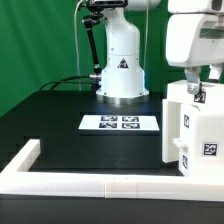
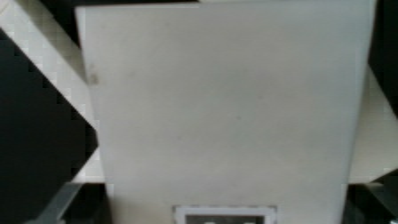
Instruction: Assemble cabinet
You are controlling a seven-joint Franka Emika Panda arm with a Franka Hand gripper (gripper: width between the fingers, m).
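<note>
The tool [image 1: 197, 88] hangs at the exterior view's right, directly over the cabinet [image 1: 192, 130], its pale fingertips down at the white box's top edge. The fingers are most likely pinching the panel; they are small and partly hidden by the arm's white housing.

The cabinet stands upright on the black bench [image 1: 60, 115] right beneath the tool, black-and-white tags showing on its near face. In the wrist view a broad, plain white panel of the cabinet [image 2: 222, 100] fills nearly the whole picture just below the tool, with part of a tag at its near end, between the fingers.

Away from the tool, toward the exterior view's left, the marker board [image 1: 120, 123] lies flat on the bench before the arm's base [image 1: 122, 70]. A low white border rail [image 1: 70, 180] runs along the bench's near edge.
</note>
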